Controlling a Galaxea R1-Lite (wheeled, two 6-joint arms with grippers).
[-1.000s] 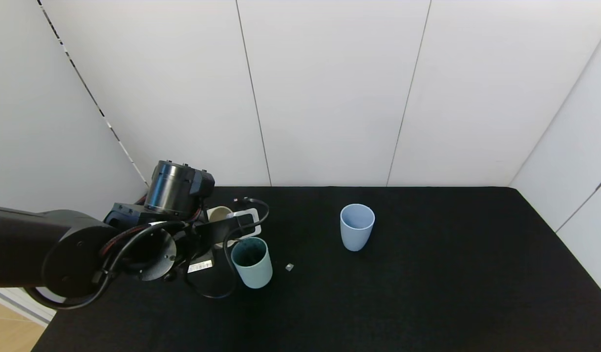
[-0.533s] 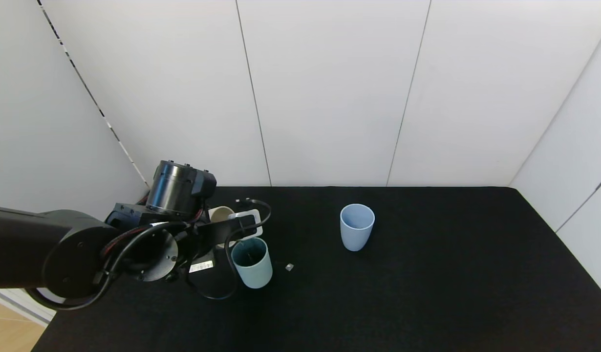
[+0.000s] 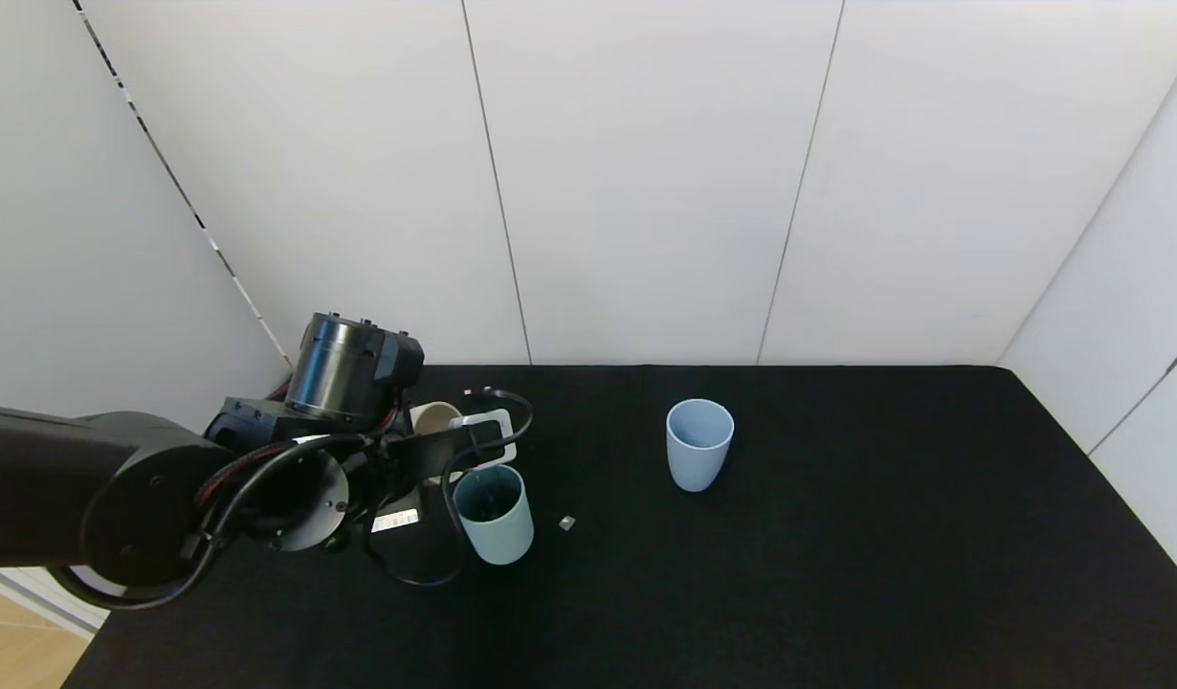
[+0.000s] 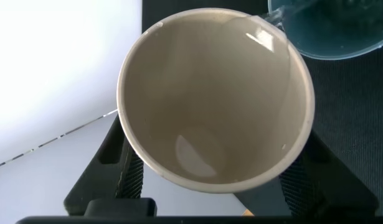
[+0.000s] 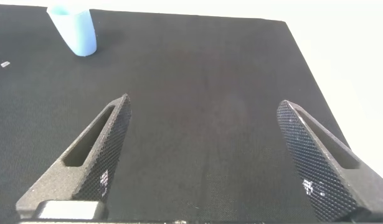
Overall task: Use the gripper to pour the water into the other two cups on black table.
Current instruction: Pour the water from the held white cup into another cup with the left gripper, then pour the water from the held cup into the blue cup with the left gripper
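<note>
My left gripper (image 3: 426, 448) is shut on the beige cup (image 3: 434, 417) at the left of the black table (image 3: 837, 536). It holds the cup tilted, with its rim just behind and over the teal-green cup (image 3: 494, 515). In the left wrist view the beige cup (image 4: 216, 106) fills the frame between the jaws of the left gripper (image 4: 213, 180). Water runs out of it into the teal-green cup, and its lip meets the teal-green cup's rim (image 4: 331, 28). The light blue cup (image 3: 699, 445) stands upright mid-table. My right gripper (image 5: 203, 102) is open and empty above bare table, out of the head view.
A small grey scrap (image 3: 566, 522) lies on the table right of the teal-green cup. White wall panels close the back and right side. The light blue cup (image 5: 73, 28) shows far off in the right wrist view.
My left wrist has turned a little, and the beige cup has shifted slightly right, toward the teal-green cup. Both standing cups have stayed put.
</note>
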